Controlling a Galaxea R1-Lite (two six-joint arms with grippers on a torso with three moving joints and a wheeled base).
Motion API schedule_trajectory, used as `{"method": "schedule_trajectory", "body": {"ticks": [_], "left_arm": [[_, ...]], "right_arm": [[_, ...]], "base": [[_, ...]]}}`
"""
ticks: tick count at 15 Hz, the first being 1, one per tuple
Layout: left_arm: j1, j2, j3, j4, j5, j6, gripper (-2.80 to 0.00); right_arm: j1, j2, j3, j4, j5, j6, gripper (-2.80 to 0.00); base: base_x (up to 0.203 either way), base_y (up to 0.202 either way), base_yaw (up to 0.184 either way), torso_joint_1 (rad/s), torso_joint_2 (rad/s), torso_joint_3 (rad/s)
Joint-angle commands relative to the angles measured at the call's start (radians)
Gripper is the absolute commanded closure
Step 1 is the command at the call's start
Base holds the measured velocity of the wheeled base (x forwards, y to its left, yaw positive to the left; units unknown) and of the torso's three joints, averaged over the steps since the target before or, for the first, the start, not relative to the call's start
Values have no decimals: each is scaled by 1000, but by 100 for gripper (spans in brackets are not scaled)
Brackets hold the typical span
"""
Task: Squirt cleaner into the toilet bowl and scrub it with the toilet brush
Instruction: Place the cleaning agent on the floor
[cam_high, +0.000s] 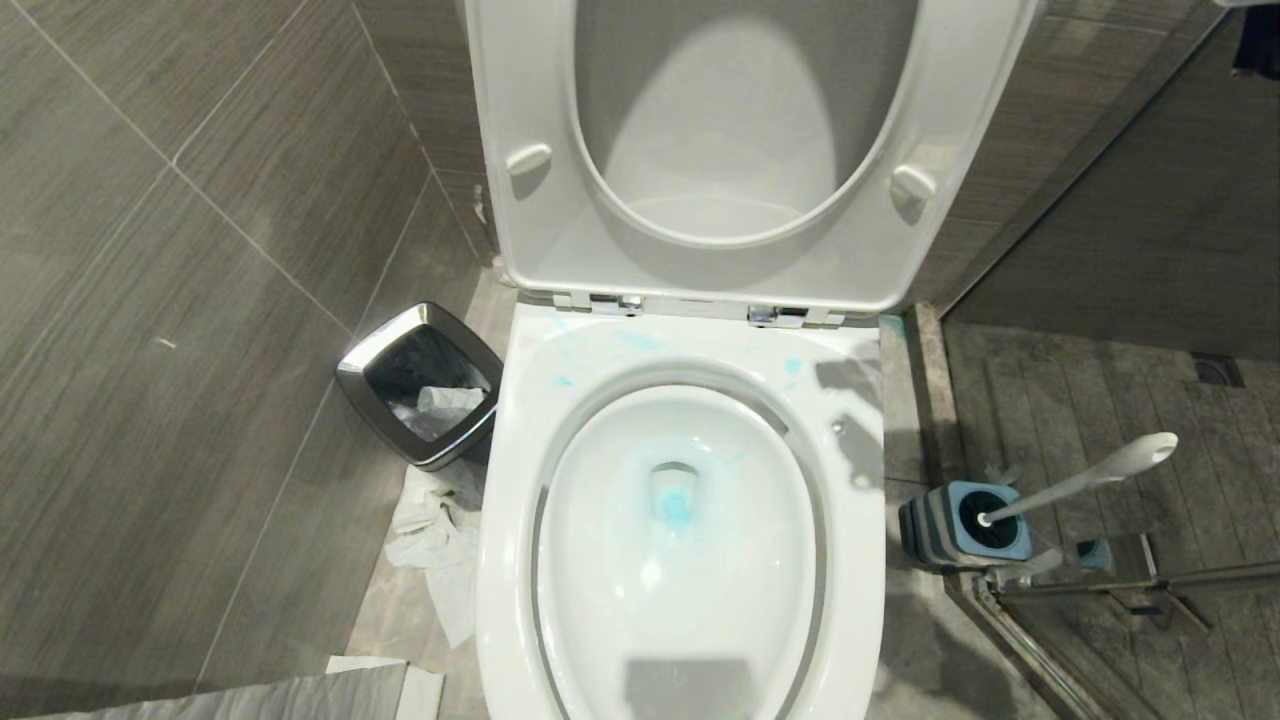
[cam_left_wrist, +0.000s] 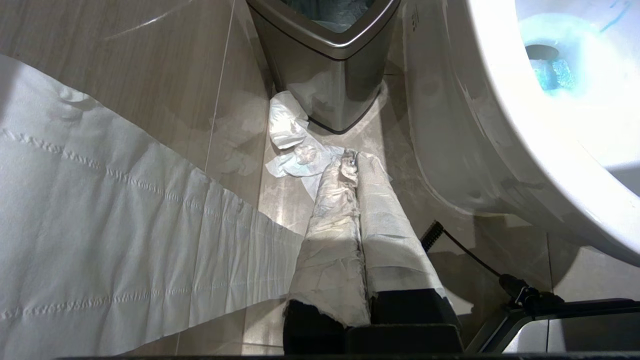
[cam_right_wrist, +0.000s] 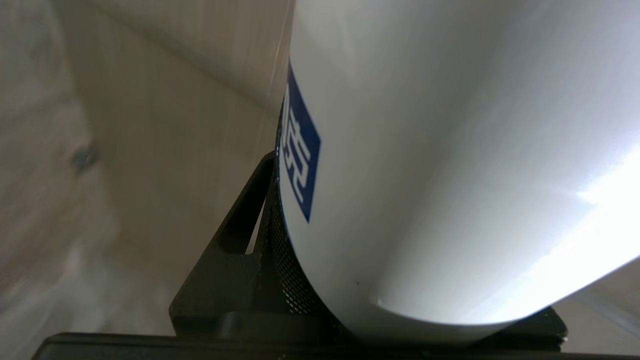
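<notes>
Right hand (cam_right_wrist: 400, 310) is clamped on a fat white bottle (cam_right_wrist: 450, 150) w/ a blue label patch, fingers about halfway apart around its round body; black mesh pad of one finger (cam_right_wrist: 280, 260) presses its side. Probably the cleaner bottle, though the wrist view is too close to read the label or see a nozzle. This hand isn't in the head view, so where it sits relative to the toilet can't be told.

Cleaner (cam_high: 675, 505) is already in: blue-tinted water at the drain, plus pale blue smears on the back of the rim near the hinges. So the squirting looks done, and the bottle prob. needs setting down before the brush can be picked up w/ this hand.

Toilet bowl (cam_high: 690, 350) sits centre, seat and lid up against the wall, leaving the basin open for scrubbing. Toilet brush (cam_high: 1090, 478) stands untouched in its blue-grey holder (cam_high: 960, 520) on the floor just right of the bowl, handle leaning out to the right, easy to reach from that side.

Left hand (cam_left_wrist: 357, 165) hangs low by the bowl's left side, fingers (cam_left_wrist: 335, 240) wrapped in tissue, pressed together, holding nothing else. Loose tissue (cam_left_wrist: 295, 145) lies on the floor beside the chrome-rimmed bin (cam_high: 420, 385).
</notes>
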Motion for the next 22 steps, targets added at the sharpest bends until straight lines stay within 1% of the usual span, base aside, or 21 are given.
{"method": "schedule_trajectory", "body": {"ticks": [1, 2, 3, 5, 6, 8, 9, 10, 11, 12, 13, 14, 15, 16, 17, 18, 19, 22], "left_arm": [[0, 1, 2, 0, 0, 1, 0], [0, 1, 2, 0, 0, 1, 0], [0, 1, 2, 0, 0, 1, 0], [0, 1, 2, 0, 0, 1, 0], [0, 1, 2, -1, 0, 1, 0], [0, 1, 2, 0, 0, 1, 0], [0, 1, 2, -1, 0, 1, 0], [0, 1, 2, 0, 0, 1, 0], [0, 1, 2, 0, 0, 0, 0], [0, 1, 2, 0, 0, 1, 0], [0, 1, 2, -1, 0, 1, 0], [0, 1, 2, 0, 0, 1, 0], [0, 1, 2, 0, 0, 1, 0], [0, 1, 2, 0, 0, 1, 0], [0, 1, 2, 0, 0, -1, 0], [0, 1, 2, 0, 0, 1, 0], [0, 1, 2, -1, 0, 1, 0], [0, 1, 2, 0, 0, 1, 0]], "right_arm": [[-34, -2, -24, 104, 73, 138, 0], [-57, 3, -35, 168, 103, 326, 0], [-89, 6, -44, 240, 154, 529, 0], [-180, 1, -81, 408, 290, 914, 0], [-231, -6, -111, 482, 333, 1080, 0], [-337, -30, -157, 572, 403, 1381, 0], [-391, -45, -169, 601, 443, 1500, 0], [-437, -57, -178, 630, 498, 1600, 0], [-482, -64, -188, 665, 583, 1678, 0], [-533, -62, -200, 696, 685, 1751, 0], [-592, -57, -212, 721, 808, 1820, 0], [-662, -42, -224, 738, 952, 1901, 0], [-716, -20, -231, 747, 1030, 1985, 0], [-739, 9, -236, 751, 1048, 2026, 0], [-753, 18, -227, 752, 1026, 2040, 0], [-754, 20, -216, 752, 997, 2044, 0], [-754, 20, -206, 752, 986, 2044, 0], [-754, 15, -182, 752, 982, 2044, 0]], "base": [[0, 0, 0, 0, 0, 0], [0, 0, 0, 0, 0, 0], [0, 0, 0, 0, 0, 0], [0, 0, 0, 0, 0, 0], [0, 0, 0, 0, 0, 0], [0, 0, 0, 0, 0, 0], [0, 0, 0, 0, 0, 0], [0, 0, 0, 0, 0, 0], [0, 0, 0, 0, 0, 0], [0, 0, 0, 0, 0, 0], [0, 0, 0, 0, 0, 0], [0, 0, 0, 0, 0, 0], [0, 0, 0, 0, 0, 0], [0, 0, 0, 0, 0, 0], [0, 0, 0, 0, 0, 0], [0, 0, 0, 0, 0, 0], [0, 0, 0, 0, 0, 0], [0, 0, 0, 0, 0, 0]]}}
